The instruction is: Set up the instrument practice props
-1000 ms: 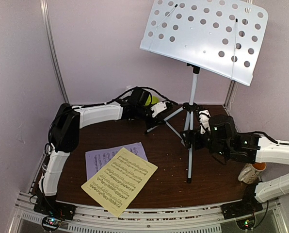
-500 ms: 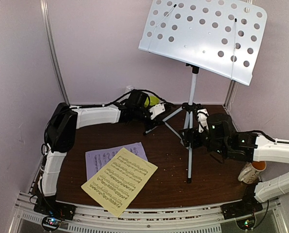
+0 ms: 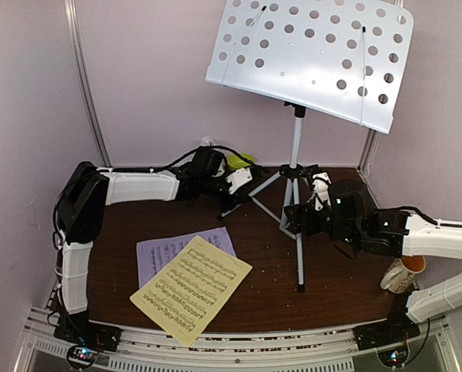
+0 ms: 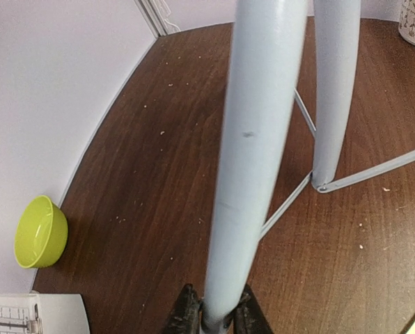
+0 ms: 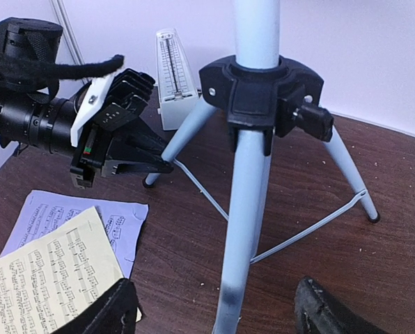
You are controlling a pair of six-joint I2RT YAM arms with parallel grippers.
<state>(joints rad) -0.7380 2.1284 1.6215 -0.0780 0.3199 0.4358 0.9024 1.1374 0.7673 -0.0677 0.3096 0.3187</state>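
White music stand [image 3: 308,54] full of round holes, high up on a thin grey three-leg base [image 3: 295,155]. In the far middle of the dark brown wooden desk [image 3: 254,256]. Big white plate at the top, leaning back. One grey leg out to the far left, one coming near, one going off to the right.

Far-left leg gripped low down, close to its foot, in the left tool [image 4: 216,314]. Black fingers [image 4: 186,312] pressed on both sides of it. Cannot tell whether that foot sits on the desk.

Near leg standing in the gap of the right tool [image 5: 214,309]. Spread wide, with room on both sides, touching neither finger.

Small white pyramid-shaped metronome [image 5: 171,76] upright at the far side, close to the wall. Behind the left tool in the right wrist view.

Yellow sheet of printed music [image 3: 191,288] flat on the near left of the desk. Partly on top of a lilac sheet of printed music [image 3: 160,254]. Near corner of the yellow one poking past the near edge. Both apart from the legs.

Small green bowl [image 4: 39,233] far back by the wall, just past the left tool. White mug with orange inside [image 3: 401,273] at the near right, just beside the right arm.
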